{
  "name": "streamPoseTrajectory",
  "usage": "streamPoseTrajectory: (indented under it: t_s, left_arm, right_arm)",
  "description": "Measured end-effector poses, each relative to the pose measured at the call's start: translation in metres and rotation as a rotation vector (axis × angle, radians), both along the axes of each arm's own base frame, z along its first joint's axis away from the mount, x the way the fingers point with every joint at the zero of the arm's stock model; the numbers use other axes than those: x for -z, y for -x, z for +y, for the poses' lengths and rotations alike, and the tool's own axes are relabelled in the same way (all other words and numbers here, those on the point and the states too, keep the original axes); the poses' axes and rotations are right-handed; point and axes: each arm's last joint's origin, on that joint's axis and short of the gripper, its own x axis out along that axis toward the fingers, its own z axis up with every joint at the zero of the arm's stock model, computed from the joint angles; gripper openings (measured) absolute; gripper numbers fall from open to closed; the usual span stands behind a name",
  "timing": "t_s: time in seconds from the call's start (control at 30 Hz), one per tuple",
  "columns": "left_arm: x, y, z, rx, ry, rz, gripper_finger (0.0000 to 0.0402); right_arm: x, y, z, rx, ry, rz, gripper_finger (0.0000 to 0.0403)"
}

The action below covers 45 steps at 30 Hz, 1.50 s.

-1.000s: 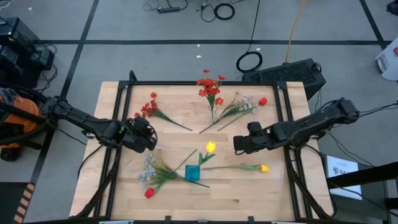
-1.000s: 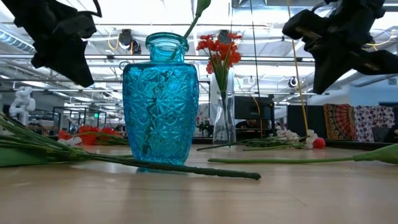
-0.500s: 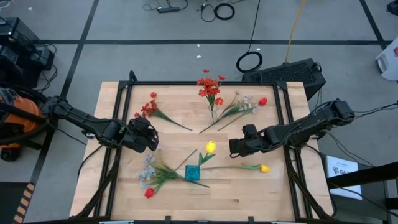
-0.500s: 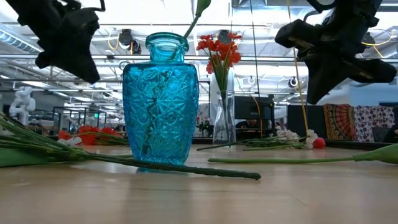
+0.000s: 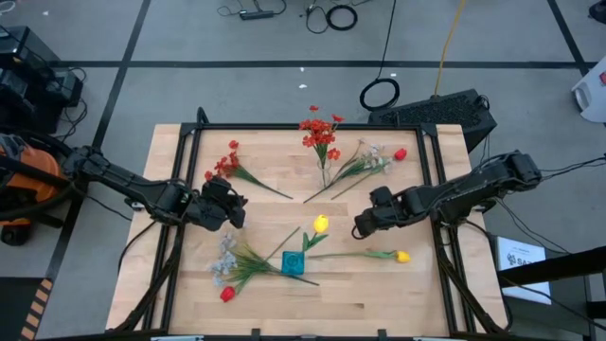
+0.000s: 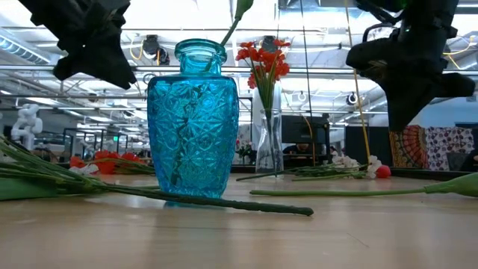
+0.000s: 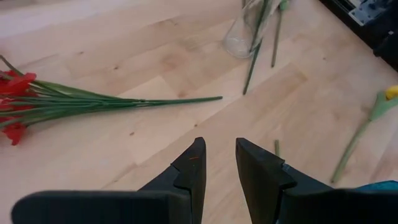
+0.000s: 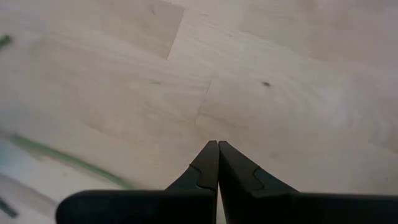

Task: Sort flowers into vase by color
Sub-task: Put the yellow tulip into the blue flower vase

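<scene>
A blue glass vase (image 5: 294, 263) stands near the table's front with a yellow tulip (image 5: 321, 224) stuck in its mouth by the stem. A clear vase (image 6: 269, 142) farther back holds a red spray (image 5: 320, 133). Lying flat on the wood are another red spray (image 5: 225, 164), a pale spray (image 5: 369, 159) beside a red bud (image 5: 401, 153), a second yellow tulip (image 5: 402, 256), and a mixed bunch (image 5: 232, 265). My left gripper (image 7: 219, 142) hovers open left of the blue vase, holding nothing. My right gripper (image 8: 217, 143) hangs shut over bare wood, right of the vase.
A black frame (image 5: 180, 142) rims the wooden table. A long green stem (image 6: 224, 200) lies in front of the blue vase. Bare wood (image 5: 379, 294) lies at the front right corner.
My left gripper has tipped up, so that it points less steeply at the table. My right gripper has rolled about its own axis above the wood and stays shut. No flower has moved.
</scene>
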Motion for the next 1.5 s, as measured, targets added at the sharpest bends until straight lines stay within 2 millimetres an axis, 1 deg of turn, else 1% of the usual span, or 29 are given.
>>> streamPoseTrajectory:
  t_s: [0.13,0.2,0.37,0.5,0.83,1.03,1.17,1.3,1.4,1.5]
  left_arm:
    - [-0.001,-0.001,-0.001,0.000,0.007,-0.019,0.0093]
    - [-0.002,-0.002,-0.001,0.000,0.010,-0.026,0.0093]
    - [-0.002,-0.003,-0.001,-0.003,0.012,-0.041,0.0093]
    - [-0.002,-0.003,-0.001,-0.008,0.005,-0.040,0.0093]
    - [-0.002,-0.003,0.000,-0.010,-0.013,-0.033,0.0093]
    - [-0.002,-0.003,0.001,0.035,-0.063,-0.004,0.0093]
    - [-0.002,-0.003,0.001,0.054,-0.082,0.008,0.0093]
    - [-0.002,-0.003,0.001,0.068,-0.097,0.018,0.0093]
    - [-0.002,-0.003,0.001,0.069,-0.097,0.018,0.0093]
    - [-0.002,-0.003,0.001,0.069,-0.098,0.022,0.0093]
  right_arm:
    - [-0.002,0.000,-0.003,-0.096,-0.079,0.013,0.0000]
    - [-0.004,0.002,-0.002,-0.098,-0.098,0.014,0.0000]
    - [-0.008,0.008,0.006,0.045,-0.154,0.003,0.0000]
    - [-0.007,0.010,0.016,0.073,-0.177,0.007,0.0000]
    - [-0.002,0.017,0.041,0.256,-0.234,0.026,0.0000]
    - [0.007,0.017,0.053,0.385,-0.261,0.068,0.0000]
    - [0.015,0.015,0.062,0.406,-0.302,0.123,0.0000]
    - [0.022,0.008,0.072,0.413,-0.339,0.094,0.0002]
    - [0.027,0.002,0.078,0.408,-0.362,0.072,0.0017]
    - [0.032,-0.002,0.082,0.402,-0.373,0.061,0.0043]
